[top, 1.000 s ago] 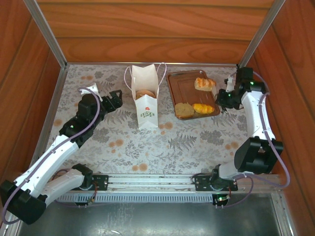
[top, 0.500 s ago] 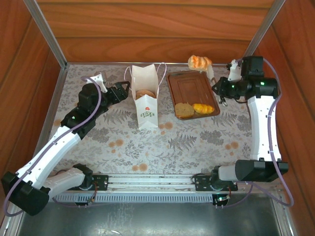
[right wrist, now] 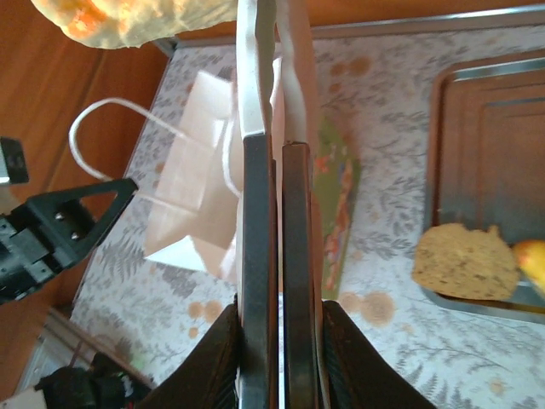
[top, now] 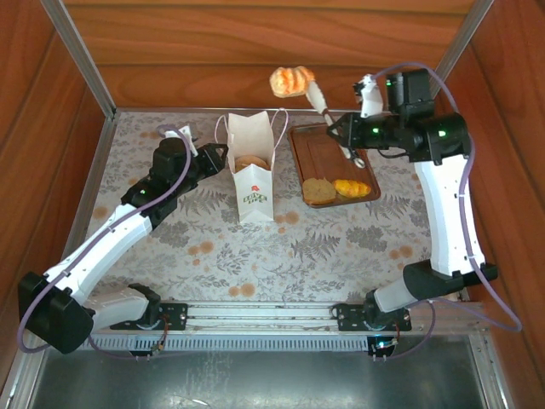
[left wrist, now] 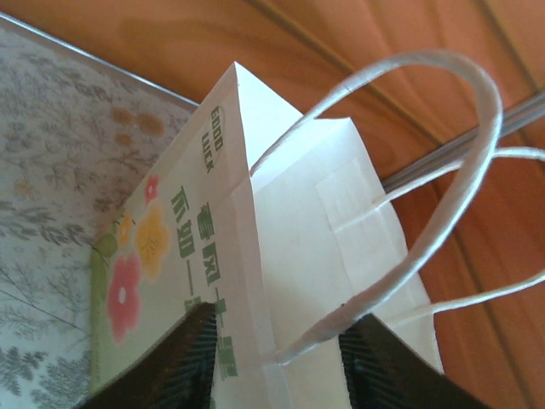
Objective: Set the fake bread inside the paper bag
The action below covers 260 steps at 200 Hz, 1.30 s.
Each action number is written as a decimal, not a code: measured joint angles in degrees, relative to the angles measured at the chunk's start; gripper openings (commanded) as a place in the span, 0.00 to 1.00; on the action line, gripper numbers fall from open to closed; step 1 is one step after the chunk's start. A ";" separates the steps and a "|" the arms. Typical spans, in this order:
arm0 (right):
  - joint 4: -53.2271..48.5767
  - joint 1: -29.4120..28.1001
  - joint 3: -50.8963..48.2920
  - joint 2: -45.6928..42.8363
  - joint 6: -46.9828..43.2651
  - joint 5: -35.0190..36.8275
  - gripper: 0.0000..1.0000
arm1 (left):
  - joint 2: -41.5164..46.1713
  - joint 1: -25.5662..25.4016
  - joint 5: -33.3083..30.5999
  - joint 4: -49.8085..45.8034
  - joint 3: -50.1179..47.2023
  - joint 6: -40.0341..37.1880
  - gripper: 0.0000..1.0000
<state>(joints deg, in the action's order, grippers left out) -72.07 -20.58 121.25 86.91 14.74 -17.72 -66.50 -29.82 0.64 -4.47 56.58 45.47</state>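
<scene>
At one o'clock from the paper bag (top: 254, 192), the right gripper (top: 334, 131) is gripping tongs that pinch the fake bread (top: 291, 81) by its edge, risking a drop, while the left gripper (top: 215, 155) is straddling the bag's rim, grip unclear.

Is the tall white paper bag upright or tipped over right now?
Upright. The tall white paper bag stands on its base on the floral table, mouth open upward, a brown pastry visible inside.

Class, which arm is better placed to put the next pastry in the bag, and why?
Right. The right tool grips tongs holding a pastry in the air, up near the bag. The left tool straddles the bag's rim and holds no pastry.
</scene>
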 measured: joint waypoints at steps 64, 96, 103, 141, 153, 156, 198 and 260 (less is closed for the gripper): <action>2.89 -9.99 0.02 5.95 2.82 -2.14 0.17 | 1.97 0.00 -3.82 0.11 -0.35 0.02 0.10; 4.61 -12.57 -0.09 8.17 3.80 -3.50 0.17 | 2.54 0.00 -5.07 -0.26 -1.03 0.20 0.06; 5.25 -12.90 -0.44 8.39 3.98 -3.80 0.17 | 2.58 0.00 -5.31 -0.33 -1.25 0.24 0.05; 7.69 -13.27 -4.24 8.26 4.90 -5.16 0.17 | 3.02 0.02 -6.40 -0.79 -1.51 0.26 0.01; 8.17 -13.27 -6.29 8.26 5.29 -5.07 0.17 | 3.50 0.02 -6.78 -1.01 -1.79 0.26 0.00; 8.22 -13.27 -6.84 8.26 5.31 -5.03 0.17 | 3.58 0.02 -6.86 -1.05 -1.86 0.26 0.00; 6.75 -13.25 -10.23 8.17 5.40 -1.88 0.17 | 4.85 0.04 -7.87 -1.66 -2.27 0.26 0.00; 1.14 -13.27 -8.46 6.99 3.87 4.44 0.24 | 5.68 0.13 -8.31 -2.08 -2.97 0.26 0.00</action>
<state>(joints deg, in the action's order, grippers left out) -70.94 -33.85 112.79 93.91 18.61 -13.28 -60.82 -29.69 -7.66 -6.55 53.60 45.74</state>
